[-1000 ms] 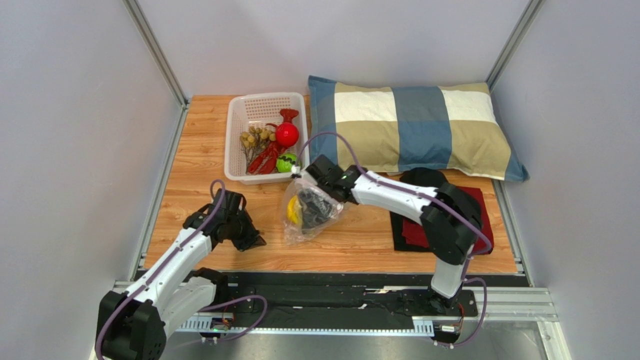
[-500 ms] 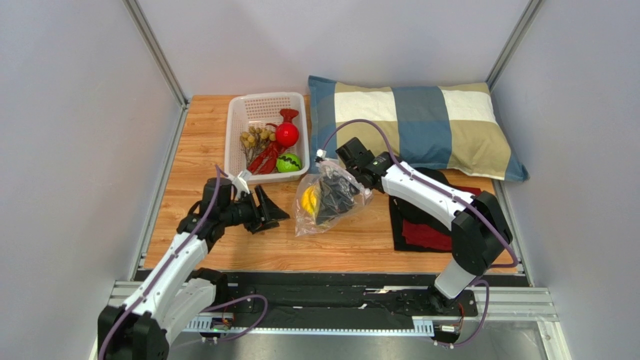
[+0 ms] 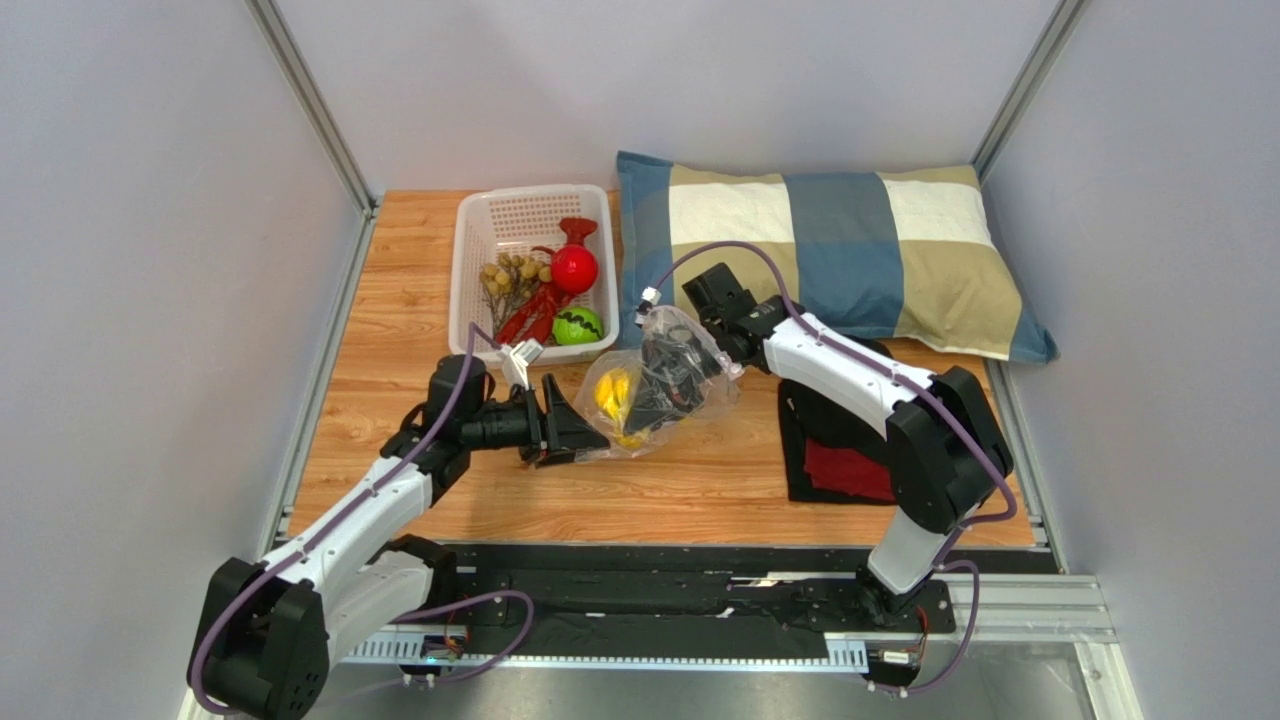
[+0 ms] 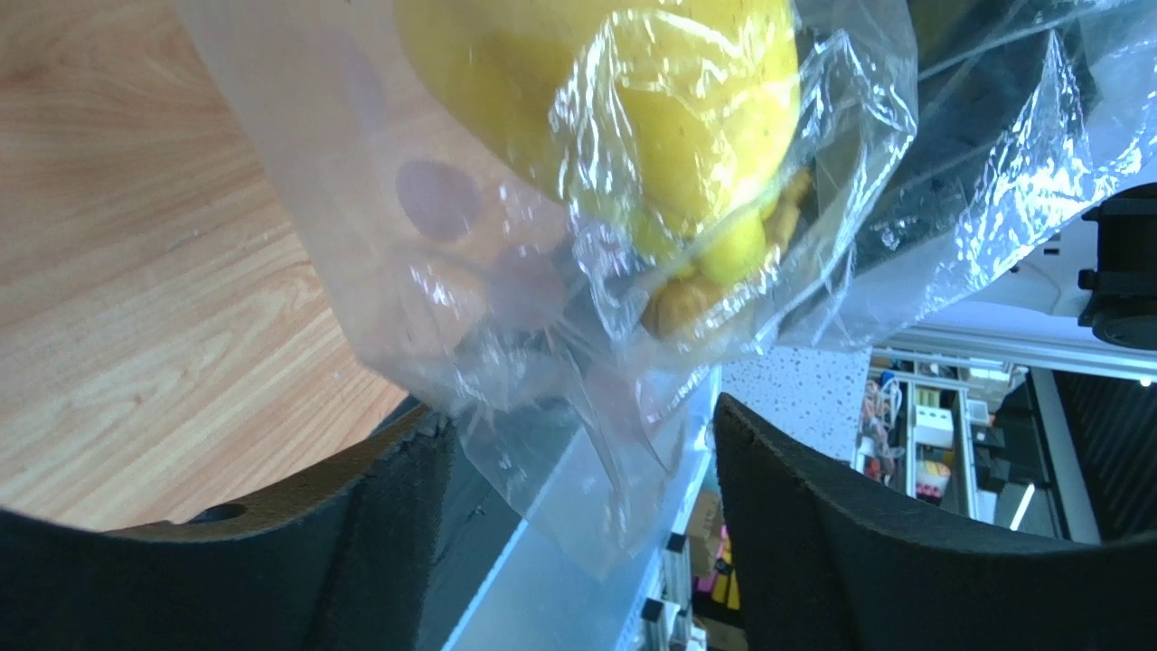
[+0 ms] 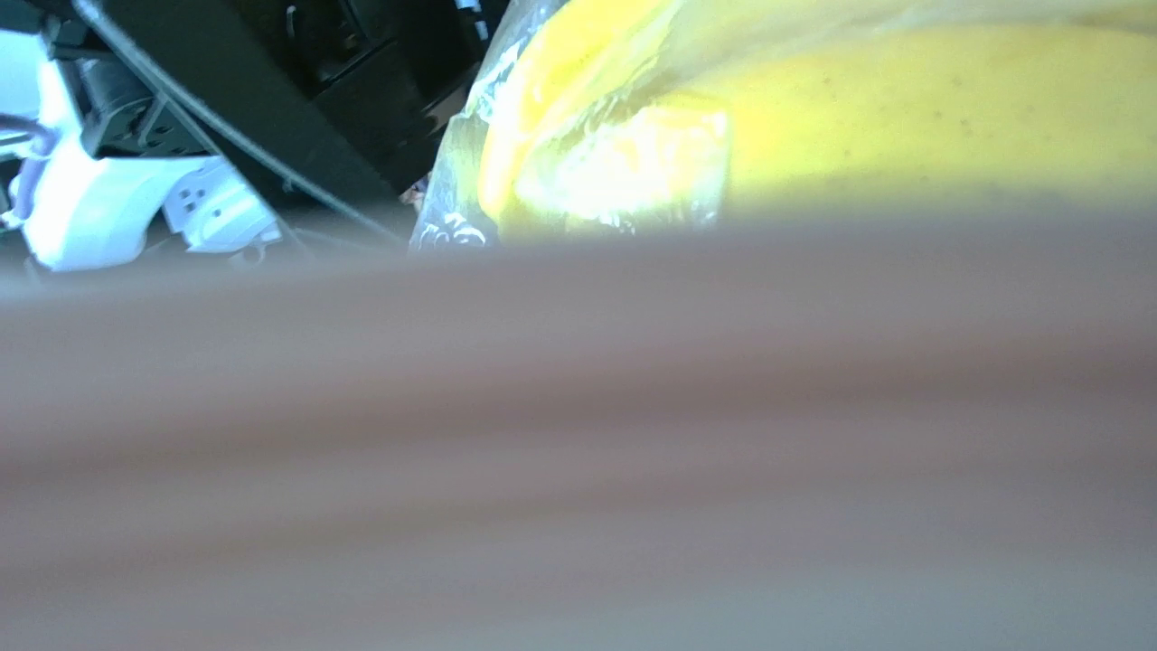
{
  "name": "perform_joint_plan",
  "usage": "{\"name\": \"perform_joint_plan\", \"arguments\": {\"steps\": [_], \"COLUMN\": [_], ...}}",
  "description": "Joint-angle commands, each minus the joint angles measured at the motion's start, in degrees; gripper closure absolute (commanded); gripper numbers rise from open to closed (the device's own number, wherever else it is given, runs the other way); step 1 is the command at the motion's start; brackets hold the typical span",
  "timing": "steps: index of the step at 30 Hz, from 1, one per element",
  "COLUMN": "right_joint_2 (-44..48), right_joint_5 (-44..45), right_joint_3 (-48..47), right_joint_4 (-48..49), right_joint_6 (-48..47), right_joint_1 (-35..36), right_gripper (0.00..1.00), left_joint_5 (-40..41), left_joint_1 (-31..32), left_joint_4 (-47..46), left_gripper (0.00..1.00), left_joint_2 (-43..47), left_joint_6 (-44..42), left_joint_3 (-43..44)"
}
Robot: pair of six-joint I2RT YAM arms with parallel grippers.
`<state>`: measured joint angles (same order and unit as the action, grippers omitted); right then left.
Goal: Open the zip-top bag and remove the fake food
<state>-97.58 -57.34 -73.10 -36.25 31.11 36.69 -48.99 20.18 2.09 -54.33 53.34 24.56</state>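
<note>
The clear zip-top bag [image 3: 639, 402] hangs off the table with a yellow banana bunch [image 3: 612, 396] of fake food inside. My right gripper [image 3: 672, 365] is shut on the bag's upper part, its dark fingers showing through the film. In the right wrist view a blurred pinkish strip fills the frame below the banana [image 5: 883, 122], hiding the fingers. At the bag's lower left corner my left gripper [image 3: 567, 428] stands open. In the left wrist view the bag's corner [image 4: 611, 461] dangles between the pads [image 4: 380, 543] without being pinched, banana [image 4: 679, 122] just above.
The white mesh basket [image 3: 484, 225] at the back left holds a red round fruit [image 3: 573, 269], a green ball [image 3: 577, 324], a brown cluster [image 3: 511, 278] and a red toy lobster [image 3: 529, 318]. A checked pillow [image 3: 827, 255] lies back right; a dark red cloth [image 3: 857, 458] lies under the right arm.
My left gripper opened and swung right up to the bag's lower corner. The right gripper carried the bag up and back towards the pillow.
</note>
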Motion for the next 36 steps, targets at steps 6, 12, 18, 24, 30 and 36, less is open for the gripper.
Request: {"name": "perform_joint_plan", "arguments": {"steps": [6,12,18,24,30,36], "right_joint_2": [1.9,1.1,0.9,2.0,6.6,7.9], "right_joint_5": [-6.1,4.9,9.8,11.2,15.9,11.2], "right_joint_3": [2.0,-3.2,-2.8,-1.1,-2.0,-1.3], "right_joint_4": [5.8,-5.5,-6.0,-3.9,-9.0,-8.6], "right_joint_6": [3.3,-4.7,-5.5,-4.7,-6.1,-4.9], "right_joint_1": [0.4,0.5,0.7,0.4,-2.3,-3.6], "right_gripper": [0.86,0.82,0.77,1.00,1.00,1.00], "left_joint_5": [-1.8,13.4,27.3,34.6,48.5,28.9], "left_joint_1": [0.1,0.1,0.1,0.2,-0.1,-5.4], "left_joint_4": [-8.8,20.1,34.5,40.2,46.1,24.8], "left_gripper": [0.89,1.00,1.00,1.00,1.00,1.00], "left_joint_2": [-5.3,-0.6,5.0,4.8,2.6,5.4], "left_joint_6": [0.4,-11.5,-15.2,-13.5,-7.7,-9.2], "left_joint_3": [4.8,11.3,13.8,14.6,15.9,10.3]}}
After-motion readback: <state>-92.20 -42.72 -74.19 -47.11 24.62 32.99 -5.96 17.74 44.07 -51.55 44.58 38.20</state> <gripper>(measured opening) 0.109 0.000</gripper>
